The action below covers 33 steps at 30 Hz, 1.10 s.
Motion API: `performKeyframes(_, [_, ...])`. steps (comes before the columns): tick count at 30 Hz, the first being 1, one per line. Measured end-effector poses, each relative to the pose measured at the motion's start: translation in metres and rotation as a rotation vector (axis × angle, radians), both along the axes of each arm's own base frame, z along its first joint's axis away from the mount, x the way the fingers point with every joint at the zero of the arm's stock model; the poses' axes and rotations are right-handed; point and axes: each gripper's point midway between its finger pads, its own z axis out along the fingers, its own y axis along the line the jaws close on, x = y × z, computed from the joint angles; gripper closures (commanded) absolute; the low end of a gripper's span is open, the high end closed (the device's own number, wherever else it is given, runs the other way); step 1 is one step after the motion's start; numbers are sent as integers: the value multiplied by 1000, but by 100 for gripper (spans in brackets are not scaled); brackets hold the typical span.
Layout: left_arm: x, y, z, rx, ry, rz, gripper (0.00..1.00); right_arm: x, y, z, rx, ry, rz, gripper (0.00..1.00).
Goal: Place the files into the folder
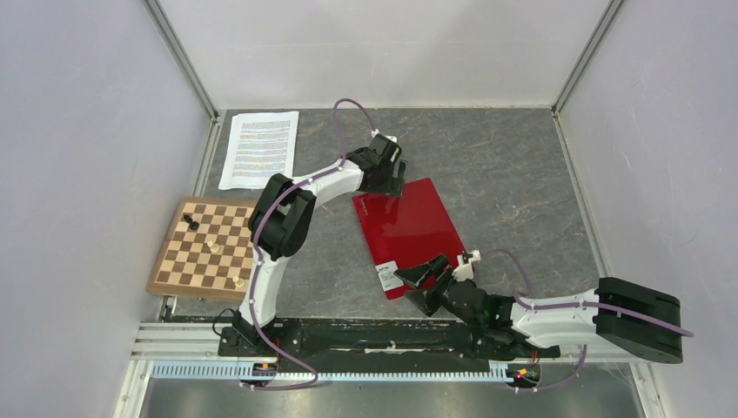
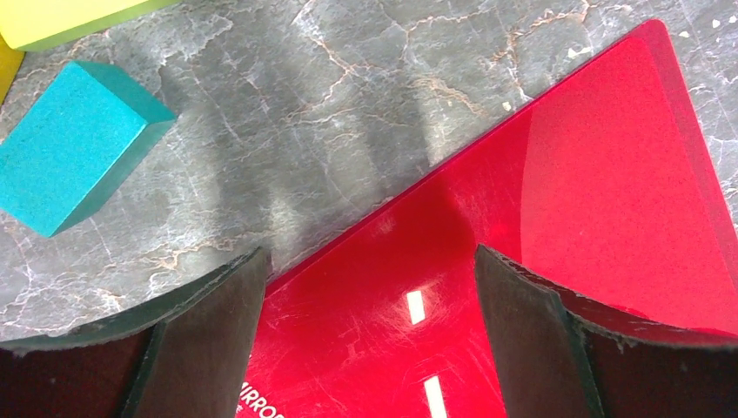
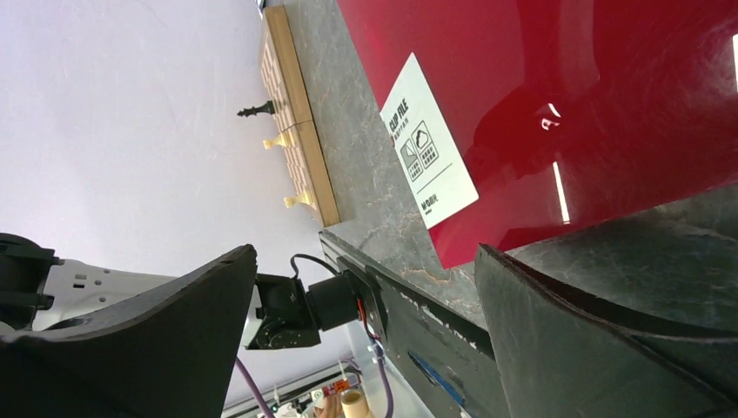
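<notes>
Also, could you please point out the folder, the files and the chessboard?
the folder (image 1: 409,231), top view, middle of the red cover.
the files (image 1: 259,148), top view, middle of the printed sheet.
the chessboard (image 1: 196,261), top view, bare squares mid-board.

On glossy crimson-red flat folder (image 3: 566,70), white rectangular label (image 3: 428,144) just ahead of right gripper (image 3: 365,261), between its fingers: "CLIP FILE", two square pictograms (image 3: 421,150) beneath; finer print illegible. Under left gripper (image 2: 370,261), by its left finger: cut-off white lettering (image 2: 261,407) "IRROR" on same cover. On white printed paper sheets (image 1: 259,148), well apart from both grippers: lines too small to read.
</notes>
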Motion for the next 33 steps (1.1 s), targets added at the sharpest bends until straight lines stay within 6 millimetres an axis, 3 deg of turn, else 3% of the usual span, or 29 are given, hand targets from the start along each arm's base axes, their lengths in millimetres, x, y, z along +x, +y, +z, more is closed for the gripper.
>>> performKeyframes(5, [1,4,0,-11,12,24,6,2,-1,-2,-1,3,-21,1])
performKeyframes(15, [2,14,0,-11,33,61,6,-12,2,-15,-42,29,22,1])
performKeyframes(25, [3,14,0,-22,37,79,6,-2,5,-6,21,22,-37,1])
performKeyframes(33, [2,14,0,-26,41,86,8,0,4,-13,8,32,-59,1])
